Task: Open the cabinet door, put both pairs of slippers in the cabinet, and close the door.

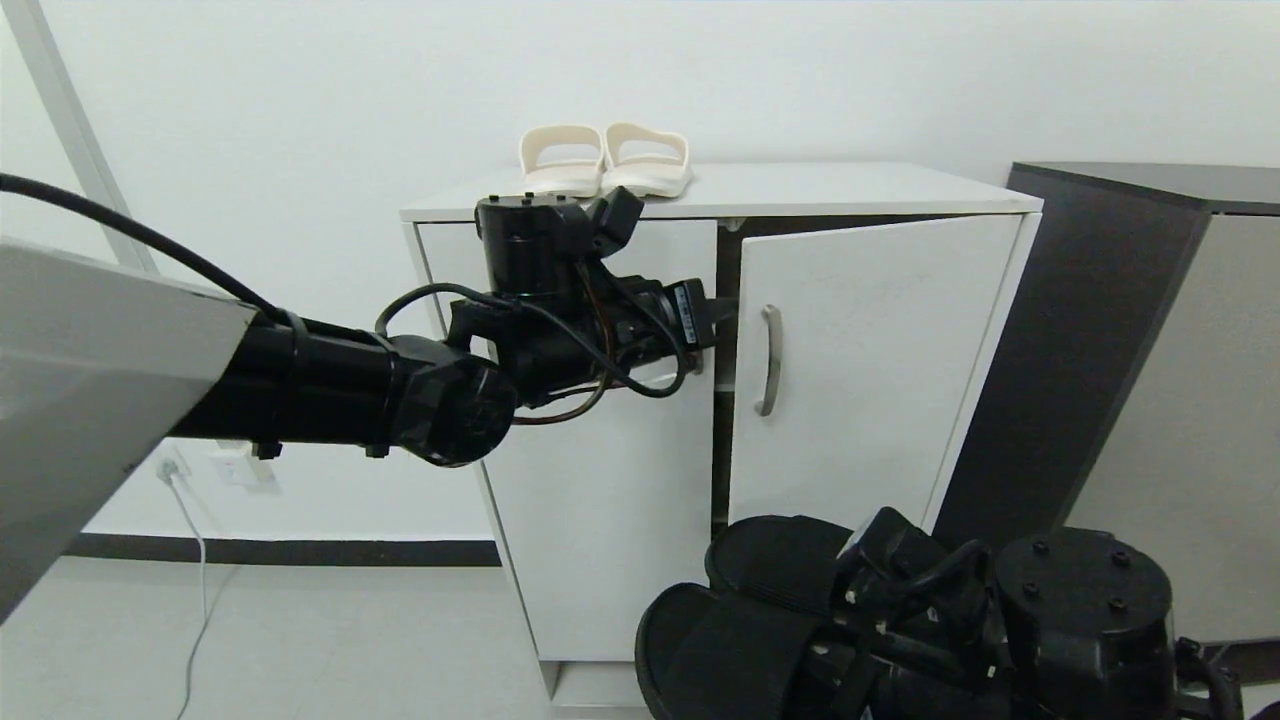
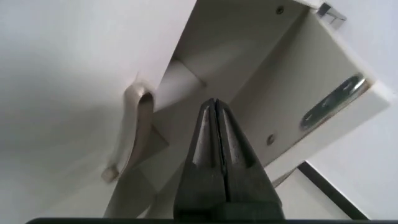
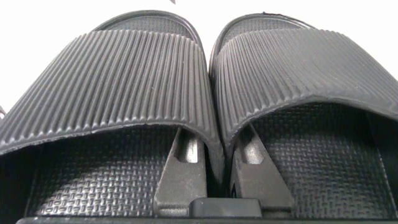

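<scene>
the white cabinet (image 1: 830, 185) is standing against the wall, with its right door (image 1: 880, 360) hanging slightly ajar, so a dark gap is showing between it and the left door (image 1: 600, 520). a metal handle (image 1: 768, 360) is sitting upright near the right door's inner edge. the left gripper (image 2: 216, 109) is pointing into that gap with its fingers pressed together and nothing between them. the cream slippers (image 1: 605, 160) are lying side by side on the cabinet's top, near its left end. the right gripper (image 3: 216, 143) is holding the black slippers (image 1: 760, 610) low in front of the cabinet, one finger reaching into each slipper and pinching their inner walls together. a dark cabinet (image 1: 1100, 330) is standing just beside the white one, on its right.
</scene>
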Available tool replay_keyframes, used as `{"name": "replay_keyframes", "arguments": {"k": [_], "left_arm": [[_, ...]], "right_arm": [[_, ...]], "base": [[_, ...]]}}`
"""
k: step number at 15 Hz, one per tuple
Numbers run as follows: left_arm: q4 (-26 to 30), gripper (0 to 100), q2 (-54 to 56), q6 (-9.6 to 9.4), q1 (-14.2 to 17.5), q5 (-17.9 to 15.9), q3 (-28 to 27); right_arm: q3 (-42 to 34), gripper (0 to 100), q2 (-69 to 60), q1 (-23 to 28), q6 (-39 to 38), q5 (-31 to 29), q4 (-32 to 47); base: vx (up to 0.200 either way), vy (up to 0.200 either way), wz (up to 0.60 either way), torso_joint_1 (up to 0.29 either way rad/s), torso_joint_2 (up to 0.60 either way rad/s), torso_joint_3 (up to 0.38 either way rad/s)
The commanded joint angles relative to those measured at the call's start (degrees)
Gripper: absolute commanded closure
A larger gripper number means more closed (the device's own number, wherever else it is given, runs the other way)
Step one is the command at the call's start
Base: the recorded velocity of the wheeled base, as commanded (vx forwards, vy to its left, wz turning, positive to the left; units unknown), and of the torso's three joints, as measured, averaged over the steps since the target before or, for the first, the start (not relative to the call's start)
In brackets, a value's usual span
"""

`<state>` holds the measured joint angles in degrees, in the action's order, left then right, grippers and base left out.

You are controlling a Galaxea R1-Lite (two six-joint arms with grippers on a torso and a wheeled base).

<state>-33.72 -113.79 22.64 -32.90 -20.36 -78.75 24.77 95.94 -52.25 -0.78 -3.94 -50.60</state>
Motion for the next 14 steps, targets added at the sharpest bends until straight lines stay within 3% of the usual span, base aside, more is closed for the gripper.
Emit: {"name": "replay_keyframes", "arguments": {"k": [1,3,6,10,14], "left_arm": [[-3.37,100,3.40,-0.40,-4.89,-0.47,6.42],[-6.89,100,4.63,-0.67,-7.09,-0.56,8.88],[-7.15,100,5.15,-1.37,-6.21,0.32,9.41],[-6.62,100,18.69,-2.34,-4.98,1.90,22.94],[-2.05,100,32.14,-4.09,-4.63,3.31,31.55]], "right_arm": [[0.01,100,0.12,-0.05,-0.01,-0.02,-0.02],[0.01,100,0.12,-0.40,-0.01,-0.11,-0.02],[-0.16,100,0.12,-0.31,-0.01,-0.28,-0.20],[1.24,100,2.15,2.50,-0.27,-0.19,-0.37],[3.27,100,3.20,4.44,-0.63,-0.28,-0.37]], "base": [[-0.200,0.000,0.00,0.002,0.00,0.002],[-0.200,0.000,0.00,-0.002,0.01,0.002],[-0.133,0.000,0.00,-0.003,0.00,0.003],[0.000,0.000,0.00,0.000,0.00,0.000],[0.000,0.000,0.00,0.000,0.00,0.000]]}}
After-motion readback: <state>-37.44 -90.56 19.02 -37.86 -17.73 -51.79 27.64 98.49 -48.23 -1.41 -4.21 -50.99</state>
